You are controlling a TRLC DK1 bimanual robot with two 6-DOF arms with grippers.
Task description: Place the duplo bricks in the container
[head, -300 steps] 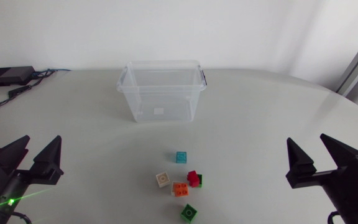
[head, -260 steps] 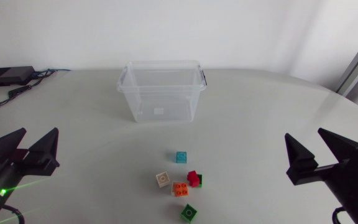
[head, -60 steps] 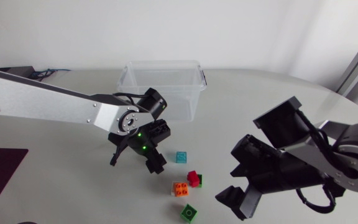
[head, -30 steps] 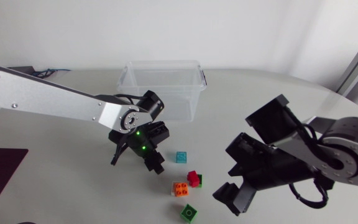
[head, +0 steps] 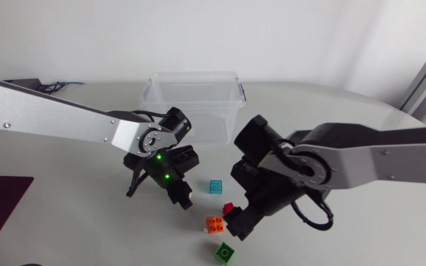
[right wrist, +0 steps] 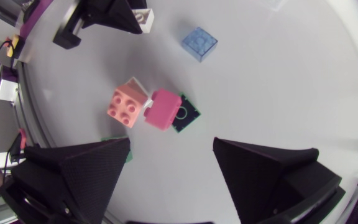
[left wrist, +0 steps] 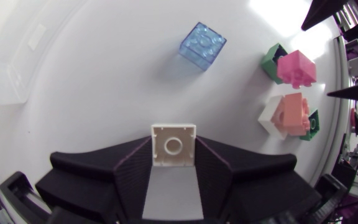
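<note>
White brick [left wrist: 173, 150] clamped in left gripper [left wrist: 173, 142], hollow underside up; it is square, with no long axis. Container [head: 191, 111] stands near the table's far edge, nearer this gripper than the other. Right gripper [right wrist: 172, 142] spread wide and empty, pink brick [right wrist: 162, 109] just ahead of its fingers, probably resting on green brick [right wrist: 185, 115].

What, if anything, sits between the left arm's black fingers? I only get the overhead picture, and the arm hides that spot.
Observer: The left wrist view shows a small white square plastic brick clamped by the fingers of the left gripper, hollow underside towards the camera.
Visitor: Does the right arm's claw hold anything?
Observer: No. The right wrist view shows the right gripper wide open and empty, with a red plastic brick ahead of it, touching a dark green brick.
</note>
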